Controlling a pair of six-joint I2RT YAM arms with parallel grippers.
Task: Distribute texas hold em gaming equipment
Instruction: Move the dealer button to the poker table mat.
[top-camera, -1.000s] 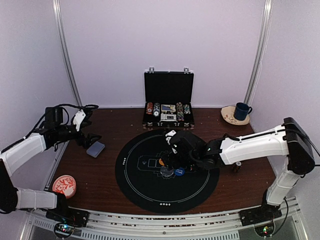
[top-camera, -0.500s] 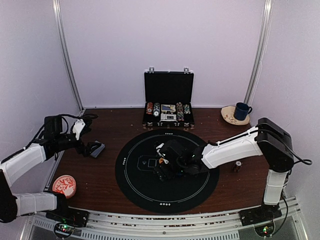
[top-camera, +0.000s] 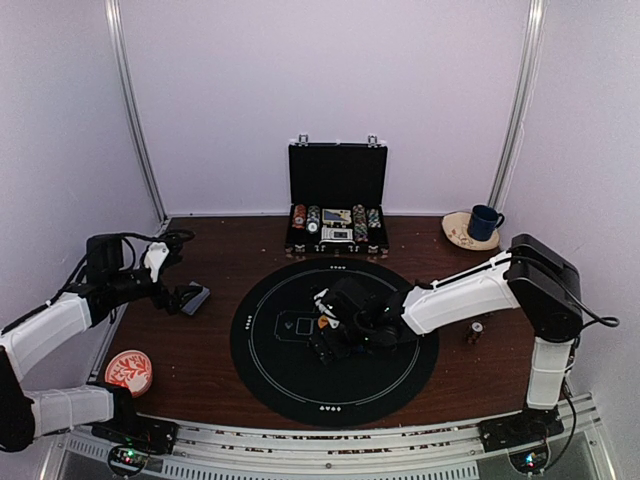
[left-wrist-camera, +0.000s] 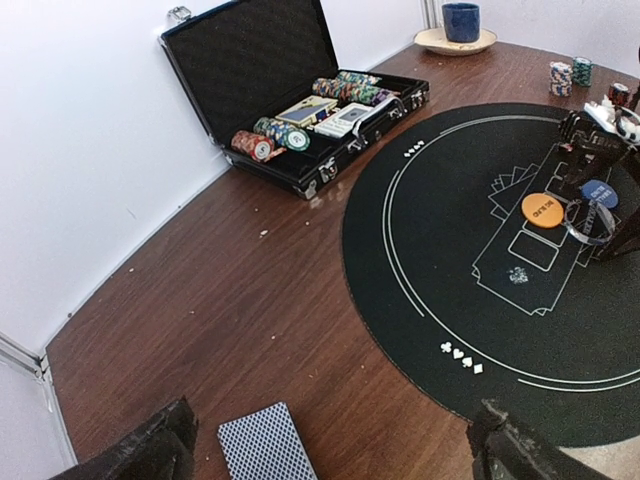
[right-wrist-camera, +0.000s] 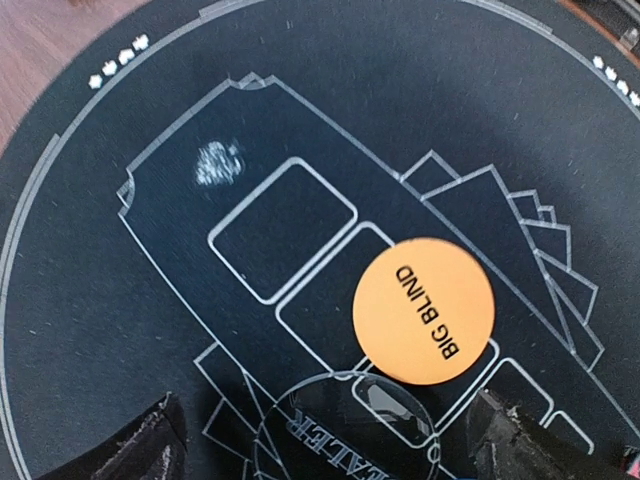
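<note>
Right fingers spread wide, empty, poised low over the flat orange round "BIG BLIND" button disc, which lies on the printed card boxes of the black round felt mat.
Left fingers also spread wide, holding nothing. They hover well above the grey-blue-backed deck of playing cards on the brown wooden desk, left of the mat.

Handling, by judgement:
- Disc: thin, stiff, light, probably slick. Pinch across opposite rim edges; the felt may yield enough to get under it.
- Deck: loose stack, liable to slide apart. Squeeze the whole pack across its sides.

Views:
- Right wrist reads the lettering best and shows a clear "DEALER" disc just beside the orange one.
- Left wrist alone shows a blue disc nearby.
- Overhead, the arm hides nearly all of these.
</note>
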